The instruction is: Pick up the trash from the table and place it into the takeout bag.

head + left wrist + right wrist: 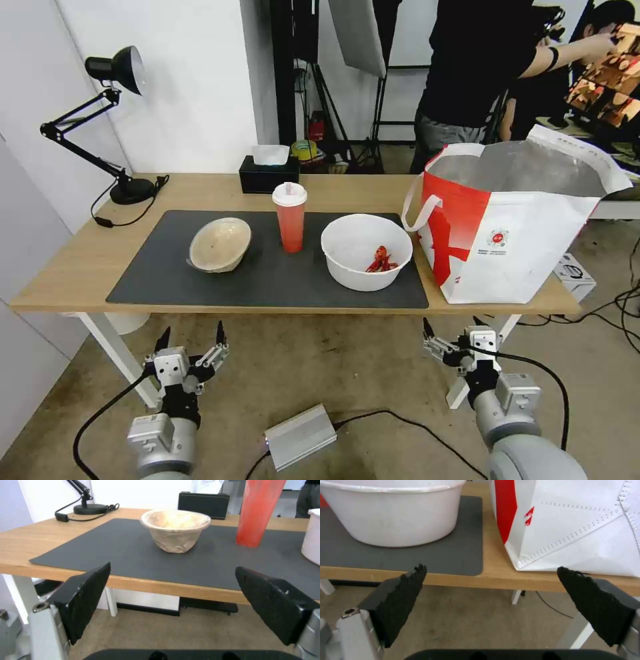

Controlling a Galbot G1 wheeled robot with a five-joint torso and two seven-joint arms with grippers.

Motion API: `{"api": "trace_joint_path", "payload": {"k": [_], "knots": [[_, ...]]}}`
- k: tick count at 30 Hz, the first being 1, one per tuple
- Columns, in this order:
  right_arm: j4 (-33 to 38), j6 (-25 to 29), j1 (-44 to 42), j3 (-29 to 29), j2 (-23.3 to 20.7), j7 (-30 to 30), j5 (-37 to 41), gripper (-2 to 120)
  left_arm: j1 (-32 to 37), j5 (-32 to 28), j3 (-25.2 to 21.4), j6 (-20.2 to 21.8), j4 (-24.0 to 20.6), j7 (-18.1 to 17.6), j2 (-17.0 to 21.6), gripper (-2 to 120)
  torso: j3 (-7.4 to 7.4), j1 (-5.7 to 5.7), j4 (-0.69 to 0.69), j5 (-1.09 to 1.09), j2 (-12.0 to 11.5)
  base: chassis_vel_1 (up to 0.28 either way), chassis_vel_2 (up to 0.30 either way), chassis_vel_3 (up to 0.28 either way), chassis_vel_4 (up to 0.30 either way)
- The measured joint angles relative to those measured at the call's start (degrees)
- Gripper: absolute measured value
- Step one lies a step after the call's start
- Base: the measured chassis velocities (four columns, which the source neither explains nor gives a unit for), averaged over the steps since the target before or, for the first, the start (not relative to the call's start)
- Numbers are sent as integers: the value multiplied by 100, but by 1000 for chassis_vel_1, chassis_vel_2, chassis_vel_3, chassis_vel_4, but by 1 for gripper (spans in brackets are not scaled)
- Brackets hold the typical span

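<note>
- Left gripper (192,335), jaws spread wide and empty, is hanging below the desk's (80,267) front edge, beige bowl (220,245) lying straight ahead.
- Right gripper (452,329), likewise gaping and empty, is facing the gap between white bowl (366,251) and takeout bag (533,240).

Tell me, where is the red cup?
In the head view, the cup stands mid-mat, between the beige bowl on its left and the white bowl on its right.

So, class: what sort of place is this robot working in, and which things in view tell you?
Probably a studio or lab set up for recording, not a home. Behind the table stand light stands and a softbox, cables and a grey power box lie on the floor, and the trash is laid out neatly on a mat.
</note>
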Motion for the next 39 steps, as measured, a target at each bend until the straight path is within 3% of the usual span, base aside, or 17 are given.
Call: {"api": "trace_joint_path", "payload": {"k": [14, 29, 39], "knots": [[24, 126, -22, -12, -24, 29, 0, 100, 36, 43, -7, -140, -2, 18, 36, 100, -1, 0, 0, 0, 0, 0, 0, 0, 0], [176, 287, -146, -42, -5, 90, 72, 100, 43, 359, -234, -731, 26, 561, 182, 100, -1, 0, 0, 0, 0, 0, 0, 0, 0], [322, 384, -220, -171, -24, 88, 120, 100, 48, 399, -269, -756, 60, 583, 193, 100, 0, 0, 0, 0, 0, 0, 0, 0, 0]]}}
